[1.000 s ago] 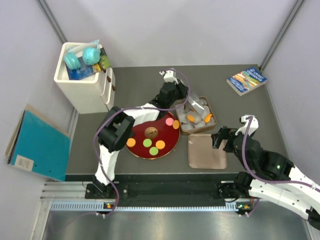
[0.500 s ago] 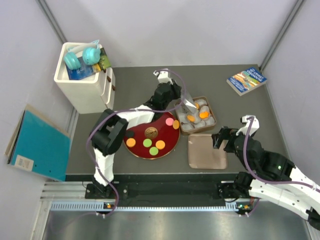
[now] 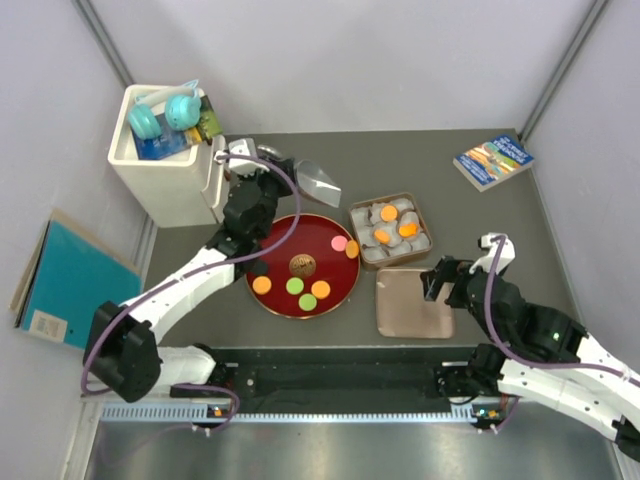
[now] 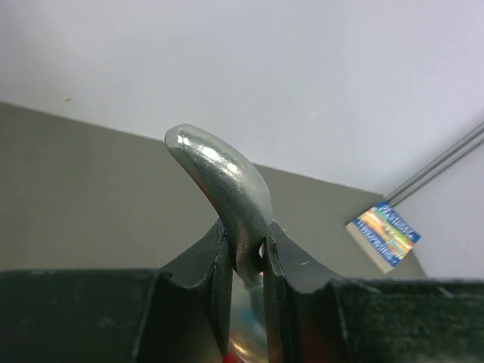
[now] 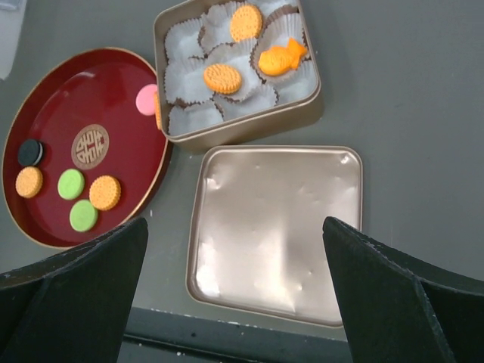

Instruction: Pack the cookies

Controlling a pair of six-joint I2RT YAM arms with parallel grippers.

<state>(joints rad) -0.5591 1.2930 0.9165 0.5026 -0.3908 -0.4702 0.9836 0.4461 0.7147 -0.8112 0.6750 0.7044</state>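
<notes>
Several cookies lie on the red plate (image 3: 340,275): orange (image 5: 105,192), green (image 5: 72,184), pink (image 5: 146,99) and a black one (image 5: 30,152). Two round orange cookies (image 5: 222,78) and a fish-shaped one (image 5: 281,57) sit in paper cups inside the gold tin (image 3: 424,225). My left gripper (image 3: 272,166) is shut on the handle of a silver scoop (image 3: 318,183), held up behind the plate; in the left wrist view the handle (image 4: 227,181) curves up out of that gripper (image 4: 246,243). My right gripper (image 5: 242,295) hangs open above the tin's lid (image 5: 276,227), holding nothing.
A white bin (image 3: 165,175) with blue headphones stands at the back left, close to my left wrist. A book (image 3: 492,160) lies at the back right. A teal folder (image 3: 75,290) rests off the table's left edge.
My left arm has swung the scoop away from the tin, back and to the left towards the white bin. The right arm has stayed still.
</notes>
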